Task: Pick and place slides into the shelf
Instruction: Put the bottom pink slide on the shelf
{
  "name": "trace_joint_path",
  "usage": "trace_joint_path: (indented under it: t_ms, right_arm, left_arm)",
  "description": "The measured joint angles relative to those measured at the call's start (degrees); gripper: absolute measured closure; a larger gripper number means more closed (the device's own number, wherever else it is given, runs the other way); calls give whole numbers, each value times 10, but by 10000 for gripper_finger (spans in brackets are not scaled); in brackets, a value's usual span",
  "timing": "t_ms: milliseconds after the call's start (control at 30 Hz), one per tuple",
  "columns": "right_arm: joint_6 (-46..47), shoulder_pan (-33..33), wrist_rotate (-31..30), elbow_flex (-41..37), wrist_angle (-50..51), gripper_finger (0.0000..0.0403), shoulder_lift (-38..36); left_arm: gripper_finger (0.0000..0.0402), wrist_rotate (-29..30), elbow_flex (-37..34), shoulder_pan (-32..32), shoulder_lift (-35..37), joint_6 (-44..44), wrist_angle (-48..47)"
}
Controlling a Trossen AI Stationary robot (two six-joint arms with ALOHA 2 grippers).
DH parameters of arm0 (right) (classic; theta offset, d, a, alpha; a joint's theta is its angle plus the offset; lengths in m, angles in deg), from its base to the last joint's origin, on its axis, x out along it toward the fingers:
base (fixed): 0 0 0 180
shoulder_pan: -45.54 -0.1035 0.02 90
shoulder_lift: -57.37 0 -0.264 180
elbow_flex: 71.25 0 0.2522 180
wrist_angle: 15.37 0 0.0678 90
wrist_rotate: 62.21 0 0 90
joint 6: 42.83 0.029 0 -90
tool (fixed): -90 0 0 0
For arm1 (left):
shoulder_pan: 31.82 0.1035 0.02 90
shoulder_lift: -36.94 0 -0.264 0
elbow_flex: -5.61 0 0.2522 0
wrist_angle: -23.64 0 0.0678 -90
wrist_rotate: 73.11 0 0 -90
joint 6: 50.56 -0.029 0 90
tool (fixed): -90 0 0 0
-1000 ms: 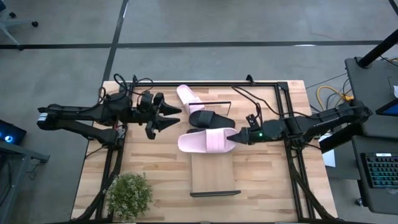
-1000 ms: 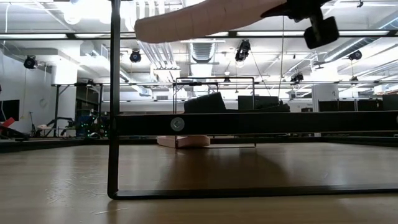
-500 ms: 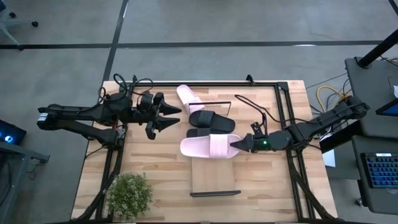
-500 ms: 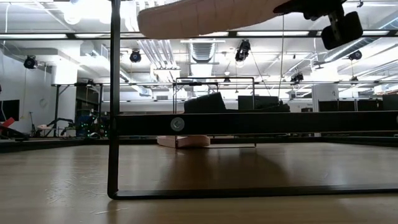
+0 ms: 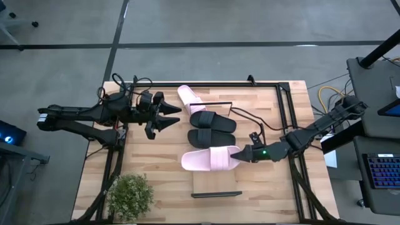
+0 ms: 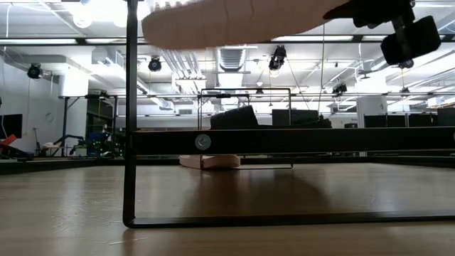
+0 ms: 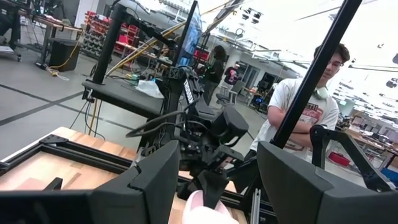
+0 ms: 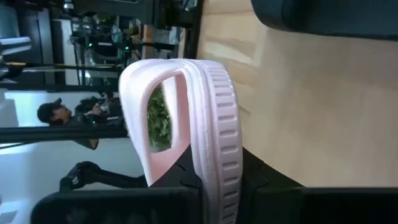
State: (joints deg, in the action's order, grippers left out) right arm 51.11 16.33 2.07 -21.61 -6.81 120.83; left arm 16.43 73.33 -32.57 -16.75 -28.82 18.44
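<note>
The worktop (image 5: 156,175) is a wood-plank surface with a black frame around it, and both arms reach over it from opposite sides. The shelf (image 5: 215,182) lies near the front middle of the worktop; most of its board is hidden under the held slide and the black ones, so only its near part with the flat black bar shows in the high view. In the low view the frame bars cut across the picture and hide much of what stands behind them. The right arm stretches low and long from the right edge toward the middle, and the right pincer (image 5: 240,153) is closed on the toe end of a pink slide (image 5: 209,159), which is held above the shelf, lifted off the board, as the low view shows it high at the top. The left arm lies stretched from the left edge, and the left pincer (image 5: 170,116) hovers with fingers spread apart and nothing between them. Two black slides (image 5: 212,120) lie side by side on the shelf. The second pink slide (image 5: 189,97) lies tilted near the far edge, partly covered by one black slide. A small plant (image 5: 130,195) stands at the front left corner.
</note>
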Motion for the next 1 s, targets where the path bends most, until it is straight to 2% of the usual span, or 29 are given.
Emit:
trace_joint_path:
  t_ms: [200, 600, 800, 1000]
  right_arm:
    - [26, -21, -28, -5, 0, 375, 9]
    - [71, -75, -30, -50, -27, 375, 11]
    - [77, -87, -30, -86, -76, 375, 12]
    - [76, -98, -28, -90, -80, 375, 12]
  left_arm:
    - [201, -5, 0, 0, -1, -1, 0]
    - [201, 2, 0, 0, -3, -10, 0]
    - [201, 26, 2, 0, -3, -10, 0]
    - [201, 40, 7, 0, -3, -10, 3]
